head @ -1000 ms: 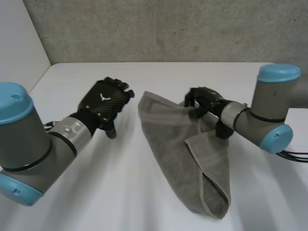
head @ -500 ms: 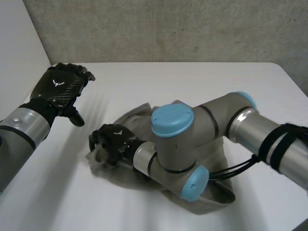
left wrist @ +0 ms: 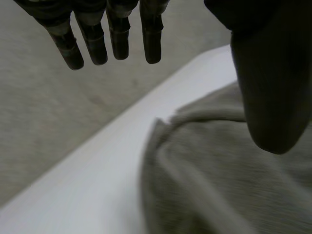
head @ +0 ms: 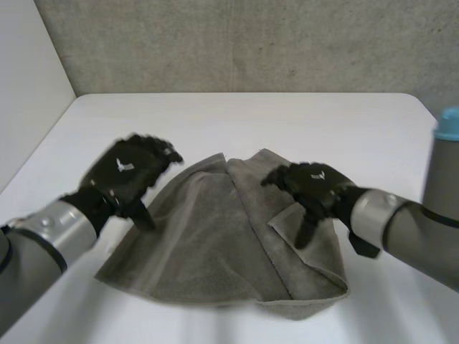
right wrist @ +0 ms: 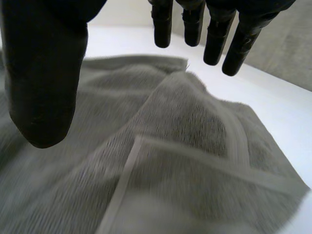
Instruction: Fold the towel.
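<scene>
- Head view: the grey towel [head: 215, 244] lies loosely spread on the white table [head: 237, 118], under and between both hands. One flap [head: 310, 247] is doubled over beneath the right hand [head: 313, 188]. That hand hangs over the flap with slack fingers, grasping nothing. The left hand [head: 130, 174] hovers above the towel's edge on its own side, relaxed and empty too.
- Left wrist view: the left hand's fingers [left wrist: 117, 39] are straight and the thumb stands apart from them. A towel corner [left wrist: 161, 121] lies just below the fingertips, with cloth under the thumb. A good grasp likely means lowering onto that corner and pinching it alone, not a bunch of cloth.
- Right wrist view: straight fingers [right wrist: 214, 44] and a free thumb hang over the towel, and the flap's hem band [right wrist: 204, 158] sits under the palm. Smoothing this flap flat, or gripping it at the hem, should keep the fold square. Grabbing mid-cloth risks wrinkles.
</scene>
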{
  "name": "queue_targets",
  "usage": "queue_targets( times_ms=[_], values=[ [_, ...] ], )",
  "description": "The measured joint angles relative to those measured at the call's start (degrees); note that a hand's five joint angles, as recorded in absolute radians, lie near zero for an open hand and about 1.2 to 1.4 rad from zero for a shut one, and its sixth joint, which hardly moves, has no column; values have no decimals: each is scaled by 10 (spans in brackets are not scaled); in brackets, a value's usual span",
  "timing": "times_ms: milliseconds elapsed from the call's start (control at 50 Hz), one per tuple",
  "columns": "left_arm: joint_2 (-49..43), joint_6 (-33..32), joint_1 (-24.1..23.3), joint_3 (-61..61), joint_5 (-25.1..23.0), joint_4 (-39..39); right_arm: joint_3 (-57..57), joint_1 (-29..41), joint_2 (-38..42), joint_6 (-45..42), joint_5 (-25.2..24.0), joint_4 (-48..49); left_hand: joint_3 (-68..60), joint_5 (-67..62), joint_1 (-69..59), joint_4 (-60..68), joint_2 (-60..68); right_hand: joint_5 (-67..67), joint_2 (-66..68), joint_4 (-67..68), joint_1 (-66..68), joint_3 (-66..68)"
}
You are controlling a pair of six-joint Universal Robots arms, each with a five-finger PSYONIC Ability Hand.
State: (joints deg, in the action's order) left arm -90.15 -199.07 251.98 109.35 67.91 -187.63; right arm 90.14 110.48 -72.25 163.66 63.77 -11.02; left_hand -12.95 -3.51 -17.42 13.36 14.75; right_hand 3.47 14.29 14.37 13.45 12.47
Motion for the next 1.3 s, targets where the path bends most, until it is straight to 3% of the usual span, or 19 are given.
queue_targets(
  times_ms=[140, 280, 540, 580, 760, 800, 1040, 1300],
  values=[
    [12, 0, -38, 42, -20, 47, 109, -55, -73, -165, -57, -40, 0, -1, 0, 0, 0, 0, 0, 0, -2, 0],
    [9, 2, -68, 65, -19, 56, 158, -88, -87, -282, -83, -102, 0, -42, -2, 0, 22, 0, 0, 0, -2, 0],
    [-35, 3, -98, 66, -1, 54, 197, -107, -82, -331, -86, -154, 0, -76, -23, 0, 56, 34, 27, 0, 35, 0],
    [-48, 3, -104, 64, 6, 53, 200, -107, -80, -331, -86, -151, 0, -76, -23, 0, 56, 72, 61, 0, 70, 0],
    [-106, 13, -134, 48, 30, 41, 199, -98, -41, -312, -87, -104, 0, -76, -23, 0, 56, 562, 556, 0, 550, 0],
    [-114, 18, -140, 44, 31, 38, 193, -95, -29, -296, -88, -90, 0, -76, -23, 0, 56, 625, 607, 0, 617, 0],
    [-147, 62, -169, 18, 75, 15, 132, -68, 6, -55, -76, 44, 0, -76, -23, 0, 58, 632, 608, 0, 620, 0],
    [-199, 103, -197, -14, 142, -12, 127, -57, 10, 20, -76, 62, 0, -114, -63, 0, 96, 632, 609, 0, 620, 0]
  ],
)
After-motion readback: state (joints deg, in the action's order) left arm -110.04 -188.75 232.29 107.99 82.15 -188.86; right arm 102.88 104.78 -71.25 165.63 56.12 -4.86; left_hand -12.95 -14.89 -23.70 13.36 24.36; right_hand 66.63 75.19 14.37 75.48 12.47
